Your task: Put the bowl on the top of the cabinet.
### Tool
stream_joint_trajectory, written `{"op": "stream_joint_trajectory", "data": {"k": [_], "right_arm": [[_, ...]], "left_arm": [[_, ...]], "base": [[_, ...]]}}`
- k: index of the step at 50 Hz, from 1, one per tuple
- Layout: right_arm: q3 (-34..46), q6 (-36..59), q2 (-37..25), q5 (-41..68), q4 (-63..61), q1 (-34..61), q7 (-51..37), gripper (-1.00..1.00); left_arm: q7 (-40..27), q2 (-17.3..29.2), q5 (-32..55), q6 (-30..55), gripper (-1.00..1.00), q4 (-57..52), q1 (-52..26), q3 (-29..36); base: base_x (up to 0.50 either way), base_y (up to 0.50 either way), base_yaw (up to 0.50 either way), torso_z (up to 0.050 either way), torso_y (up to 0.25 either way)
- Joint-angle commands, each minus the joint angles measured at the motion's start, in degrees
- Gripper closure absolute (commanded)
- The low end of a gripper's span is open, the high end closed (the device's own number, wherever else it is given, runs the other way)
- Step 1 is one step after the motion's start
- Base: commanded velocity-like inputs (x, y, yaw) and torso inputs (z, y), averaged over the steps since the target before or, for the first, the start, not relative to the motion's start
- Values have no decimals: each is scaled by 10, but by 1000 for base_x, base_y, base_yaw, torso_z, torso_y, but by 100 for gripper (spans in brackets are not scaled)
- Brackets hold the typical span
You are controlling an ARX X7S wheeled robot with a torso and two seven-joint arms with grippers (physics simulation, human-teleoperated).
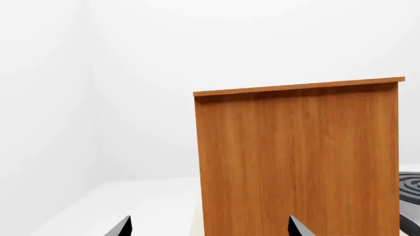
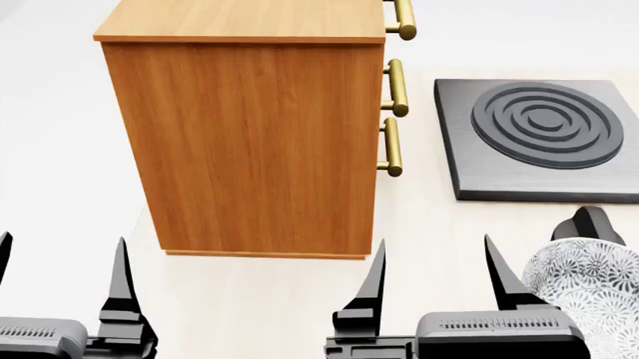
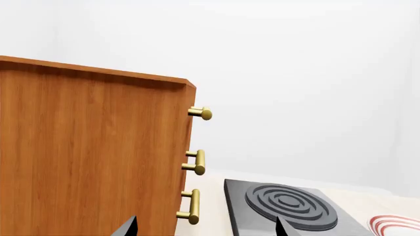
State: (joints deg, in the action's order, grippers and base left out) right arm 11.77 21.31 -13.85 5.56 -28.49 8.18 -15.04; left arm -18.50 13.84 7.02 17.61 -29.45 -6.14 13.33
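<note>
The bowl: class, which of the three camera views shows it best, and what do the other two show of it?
The head view shows it best: the bowl, white with a grey-black leaf pattern, sits at the lower right, beside the right tool, partly cut off by the picture's edge. The left wrist and right wrist views show none of it, only the cabinet and its surroundings.

– What's on my left wrist cam?
– I see the cabinet (image 1: 298, 162) side-on, upright on the table (image 1: 144, 201), white walls behind. Two dark fingertips (image 1: 121, 228) spread apart at the edge. Sliver of grey hob (image 1: 410, 186) past the cabinet.
</note>
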Motion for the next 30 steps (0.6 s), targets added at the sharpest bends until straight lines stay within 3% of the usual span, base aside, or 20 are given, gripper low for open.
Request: {"op": "stream_joint_trajectory", "data": {"k": [1,14,30], "right_arm": [[2,0,-3,3,0,0,-3,-100],[3,-1,-6,6,-2,-1,-8,-100],[22,21,-15,-35,-7,-1,-35,-100]], "left_arm": [[-4,3,2,-2,-100,0,1,2],[-8,6,5,0,-100,-4,0,5],[-11,8,8,-6,-100,5,-2,8]], "base": [[266,12,0,0,0],[483,66,0,0,0],[20,0,0,0,1]]}}
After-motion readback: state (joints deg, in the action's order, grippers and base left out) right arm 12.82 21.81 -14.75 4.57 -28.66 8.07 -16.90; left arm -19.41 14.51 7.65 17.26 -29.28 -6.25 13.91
